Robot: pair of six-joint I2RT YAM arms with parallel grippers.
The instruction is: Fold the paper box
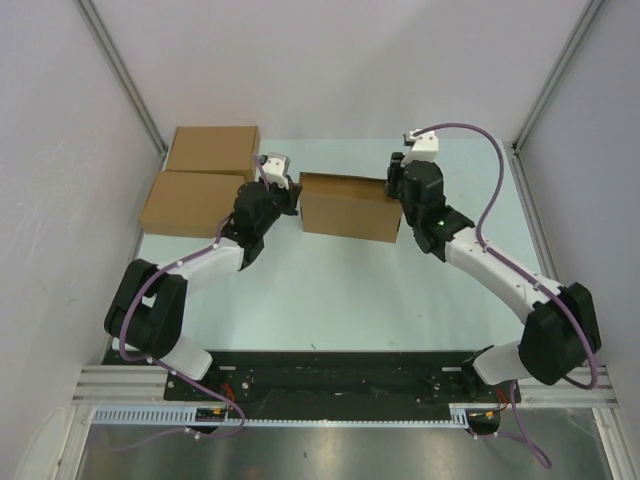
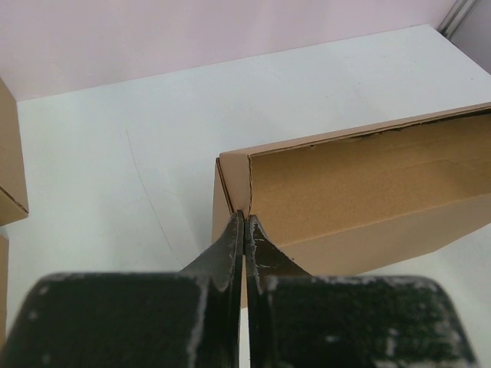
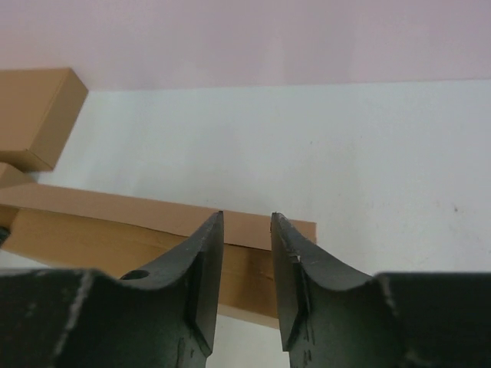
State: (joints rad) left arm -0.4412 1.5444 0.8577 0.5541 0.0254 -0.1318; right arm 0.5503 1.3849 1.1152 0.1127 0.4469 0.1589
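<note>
paper box | plain brown cardboard | deep rectangular shape | upright on table, centre

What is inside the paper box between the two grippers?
Inside the paper box only bare cardboard wall shows; its near wall hides the floor.

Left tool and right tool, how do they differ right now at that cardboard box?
The left tool is shut, fingers pressed together; the right tool stands open with a clear gap. The left tool's tip meets the left end corner of the paper box; the right tool is at the box's right end, cardboard showing through its gap. Both are black, and both are at the same box.
</note>
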